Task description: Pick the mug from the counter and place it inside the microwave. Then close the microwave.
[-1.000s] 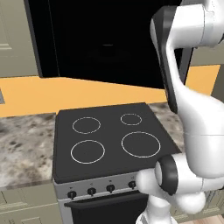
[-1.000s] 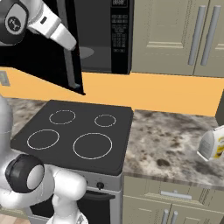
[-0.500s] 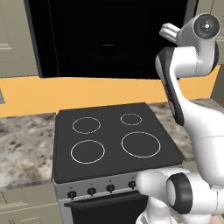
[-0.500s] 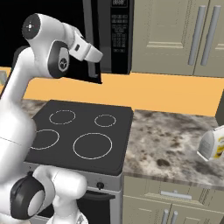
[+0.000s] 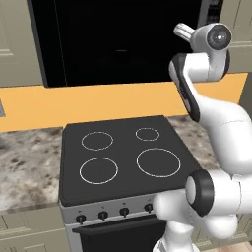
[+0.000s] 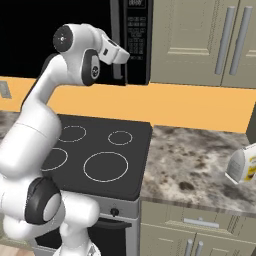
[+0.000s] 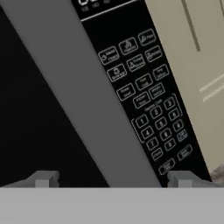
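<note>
The mug cannot be made out on any stretch of stone, and the black door of the microwave [image 5: 123, 44] at the upper centre of the left base view hides its contents. Its top is cut off by the frame edge there. In the right base view, the microwave's button panel [image 6: 137, 35] is seen at the upper centre as a tall, upright strip, partly covered by the white hand in front of it. In the hand view the same panel [image 7: 144, 100] is shown tilted, its long axis running from the upper left to the lower right, with a grey frame strip [image 7: 83, 92] beside it on the left and the black door further left.

The gripper [image 7: 111, 177] is seen at the bottom of the hand view, its two fingertips [image 7: 43, 178] set wide apart with nothing between them, so it is released. It is pointed at the microwave's front edge, close to it.

Below, the black stovetop [image 5: 123, 157] is set into the counter [image 5: 27, 162]. At the right edge of the right base view a pale carton [image 6: 242, 165] is cut off by the frame, tilted on the counter.
</note>
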Tool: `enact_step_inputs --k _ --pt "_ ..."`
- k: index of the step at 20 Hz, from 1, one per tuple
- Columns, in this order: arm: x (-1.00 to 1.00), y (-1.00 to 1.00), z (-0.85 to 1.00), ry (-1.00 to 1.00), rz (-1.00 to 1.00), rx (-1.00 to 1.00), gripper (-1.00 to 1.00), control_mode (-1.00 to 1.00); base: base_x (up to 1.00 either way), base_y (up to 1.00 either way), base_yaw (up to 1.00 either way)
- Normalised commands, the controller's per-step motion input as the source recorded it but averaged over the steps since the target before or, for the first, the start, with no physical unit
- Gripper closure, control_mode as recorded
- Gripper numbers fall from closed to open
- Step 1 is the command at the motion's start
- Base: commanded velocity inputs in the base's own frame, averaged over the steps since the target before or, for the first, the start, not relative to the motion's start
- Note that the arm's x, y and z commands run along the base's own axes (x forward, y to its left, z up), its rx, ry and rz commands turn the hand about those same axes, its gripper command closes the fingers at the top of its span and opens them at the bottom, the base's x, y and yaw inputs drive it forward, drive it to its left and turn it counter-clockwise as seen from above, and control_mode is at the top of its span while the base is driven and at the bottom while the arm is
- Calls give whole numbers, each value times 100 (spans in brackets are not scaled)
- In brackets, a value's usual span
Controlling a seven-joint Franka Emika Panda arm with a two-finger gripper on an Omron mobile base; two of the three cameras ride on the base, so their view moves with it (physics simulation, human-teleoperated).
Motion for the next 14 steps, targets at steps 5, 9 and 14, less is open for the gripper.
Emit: enact_step_inputs --k 5,9,14 --pt "55 -2 33 0 2 0 -100 -100 0 0 0" --pt "60 -4 9 0 0 0 -100 -100 0 0 0" --pt "54 0 0 -2 0 -1 -100 -100 0 0 0"
